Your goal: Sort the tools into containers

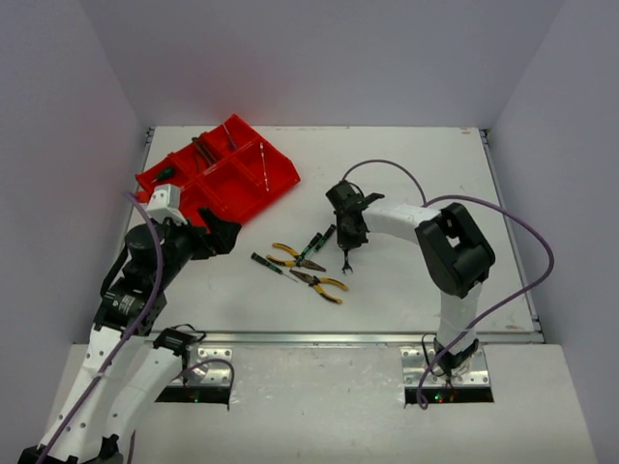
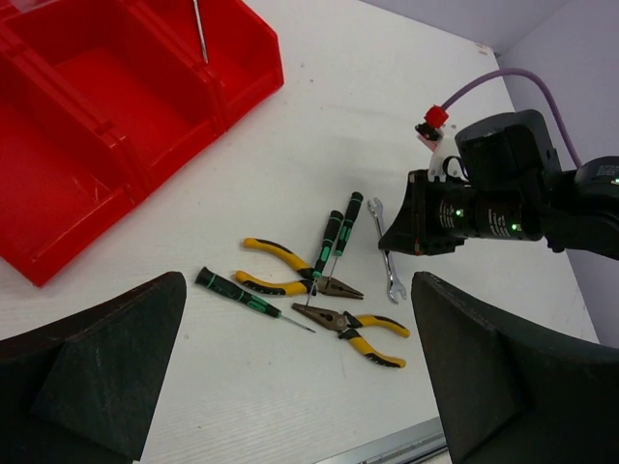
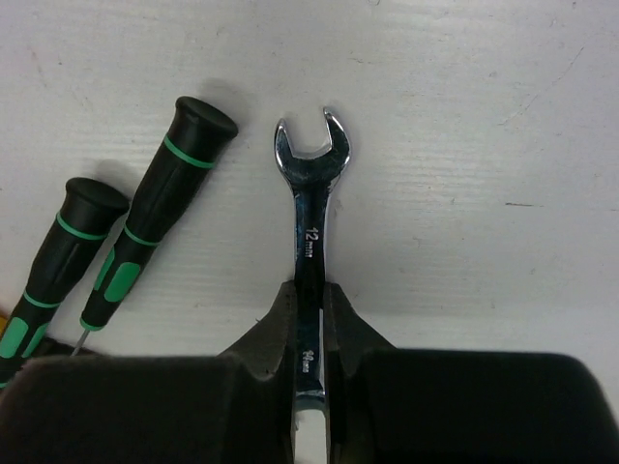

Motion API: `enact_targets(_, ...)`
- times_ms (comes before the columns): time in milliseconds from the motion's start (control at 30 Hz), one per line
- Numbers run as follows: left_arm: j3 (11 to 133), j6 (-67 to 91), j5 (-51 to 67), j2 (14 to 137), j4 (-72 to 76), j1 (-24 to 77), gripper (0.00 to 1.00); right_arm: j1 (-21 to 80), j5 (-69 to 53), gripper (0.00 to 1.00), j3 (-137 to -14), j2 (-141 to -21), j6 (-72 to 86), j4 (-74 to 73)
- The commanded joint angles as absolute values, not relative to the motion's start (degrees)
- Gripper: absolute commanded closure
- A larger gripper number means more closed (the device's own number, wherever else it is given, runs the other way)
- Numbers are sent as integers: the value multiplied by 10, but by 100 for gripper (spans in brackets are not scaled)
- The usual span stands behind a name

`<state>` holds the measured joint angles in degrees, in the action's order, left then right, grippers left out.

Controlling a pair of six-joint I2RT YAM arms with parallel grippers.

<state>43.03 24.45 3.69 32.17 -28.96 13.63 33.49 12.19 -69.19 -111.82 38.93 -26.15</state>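
The right claw (image 3: 308, 304) is squeezed tight on the thin middle of a silver wrench (image 3: 309, 193). The wrench lies on the white bench (image 3: 484, 145). Its open end sticks out past the claw tips, and its other end sticks out on the other side. Two green and black screwdrivers (image 3: 169, 208) lie just left of the wrench. The left claw (image 2: 300, 377) is wide open and holds nothing. It is close to the near side of the red tray (image 1: 237, 188). Two yellow pliers (image 1: 298, 257) lie on the bench between the two claws.
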Motion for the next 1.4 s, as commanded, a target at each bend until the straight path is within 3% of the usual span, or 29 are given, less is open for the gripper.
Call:
enact_targets(0,428,252,72,339,-256,137,0,332,117,100,-638,-1037,353,-253)
enact_targets(167,366,333,150,358,-159,138,0,332,119,100,-625,-956,322,-252)
enact_targets(333,271,452,224,409,78,155,0,334,97,100,-597,-887,303,-244)
enact_targets(467,242,530,210,498,305,241,0,352,31,100,-543,-814,290,-186)
enact_targets(633,344,530,161,659,339,329,1,379,-14,100,-501,-703,268,-128)
enact_targets(867,427,532,99,764,320,389,11,383,-56,100,-497,-639,267,-124)
enact_targets(1067,465,535,102,819,321,416,31,385,-51,100,-503,-623,266,-124)
enact_targets(1167,476,532,105,830,322,429,61,386,-42,100,-509,-621,269,-126)
enact_targets(1300,491,526,108,846,312,432,91,385,-54,100,-513,-619,275,-118)
enact_targets(1367,508,512,100,852,287,432,100,385,-53,100,-511,-616,278,-116)
